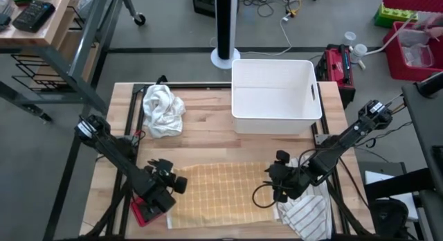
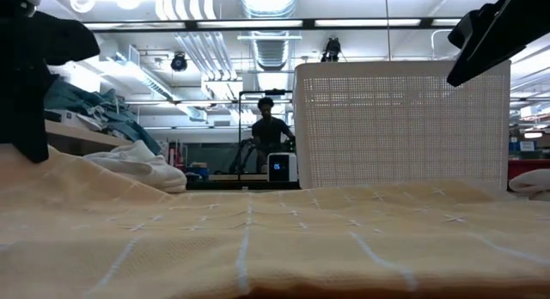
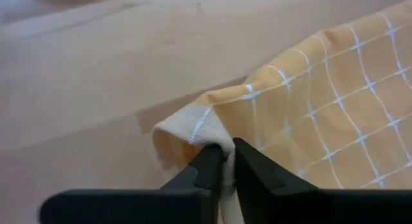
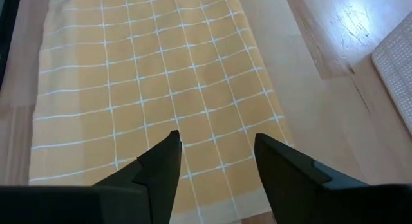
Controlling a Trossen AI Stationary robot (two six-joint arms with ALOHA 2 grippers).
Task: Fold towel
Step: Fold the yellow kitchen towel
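Yellow towel (image 1: 218,194) w/ thin white lines lying spread flat on the tabletop (image 1: 208,140), near the front edge, about the middle btwn both arms.

Left gripper (image 1: 171,183) down at the towel's left end, near the front-left corner of the tabletop. In the left wrist view, two dark fingers (image 3: 212,169) pressed together on a small bunched-up bit of towel corner (image 3: 193,127), cloth lifted a little off the wood there. Rest of the towel still flat.

Right gripper (image 1: 275,185) at the towel's right end, toward the front-right corner. Fingers (image 4: 161,163) apart in the right wrist view, w/ towel showing in the gap, nothing held. Not touching the cloth, held well above.

White bin (image 1: 275,95) at the back edge, right of middle, w/ nothing seen inside. Crumpled white cloth (image 1: 163,109) toward the back-left corner, well apart from the towel. Striped white cloth (image 1: 304,213) at the front-right corner, just beside the towel's right end, partly under the right arm. Small red thing (image 1: 144,212) by the front-left, under the left arm.

Low view: towel filling the front, bin (image 2: 400,123) behind it, a person (image 2: 266,131) far back in the room.
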